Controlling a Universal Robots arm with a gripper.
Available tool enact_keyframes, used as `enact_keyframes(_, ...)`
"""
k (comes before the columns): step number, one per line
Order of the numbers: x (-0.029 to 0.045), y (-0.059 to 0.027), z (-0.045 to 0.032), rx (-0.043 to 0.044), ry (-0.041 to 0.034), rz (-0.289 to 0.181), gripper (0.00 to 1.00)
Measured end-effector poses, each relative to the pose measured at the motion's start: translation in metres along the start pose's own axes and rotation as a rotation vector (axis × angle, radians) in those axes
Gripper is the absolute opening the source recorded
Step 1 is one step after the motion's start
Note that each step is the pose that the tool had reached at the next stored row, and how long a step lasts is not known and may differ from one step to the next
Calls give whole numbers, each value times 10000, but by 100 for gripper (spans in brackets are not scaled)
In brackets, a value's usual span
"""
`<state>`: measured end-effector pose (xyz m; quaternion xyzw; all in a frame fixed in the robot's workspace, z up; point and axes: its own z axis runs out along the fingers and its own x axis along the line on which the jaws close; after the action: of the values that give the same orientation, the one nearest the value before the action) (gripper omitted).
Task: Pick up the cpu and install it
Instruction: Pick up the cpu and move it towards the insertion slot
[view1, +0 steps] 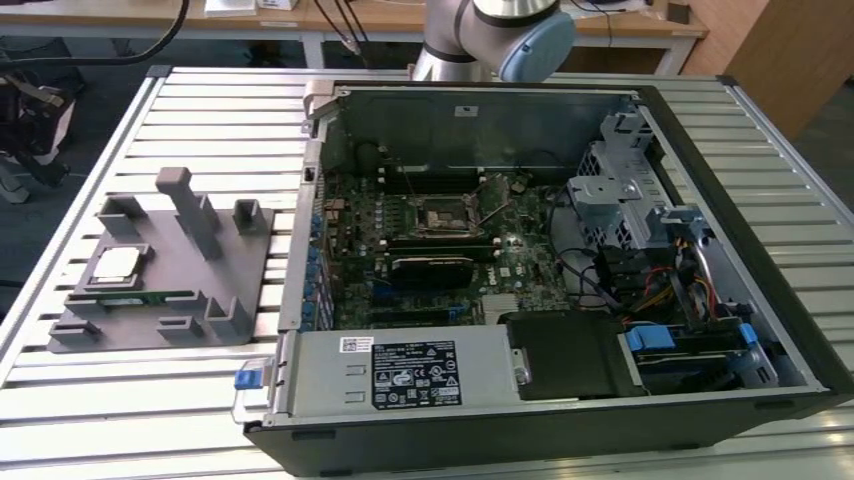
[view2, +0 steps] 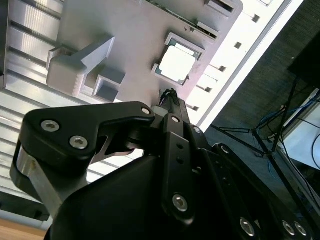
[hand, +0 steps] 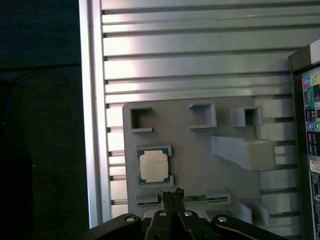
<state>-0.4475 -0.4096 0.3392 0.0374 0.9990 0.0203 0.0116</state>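
The cpu, likely a light, stiff chip with a slick metal top, lies flat in a pocket near the grey fixture's edge, best gripped by opposite sides, while the gripper is apart from it, jaws clenched empty.

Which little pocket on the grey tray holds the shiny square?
The framed one at the fixture's edge toward the exterior view's left: only it holds the cpu.
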Motion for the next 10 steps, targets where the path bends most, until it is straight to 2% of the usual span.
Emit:
enact_keyframes(4,0,-3,35,-1,-19,-83,11)
enact_keyframes(10,1,-5,64,-18,2,-645,11)
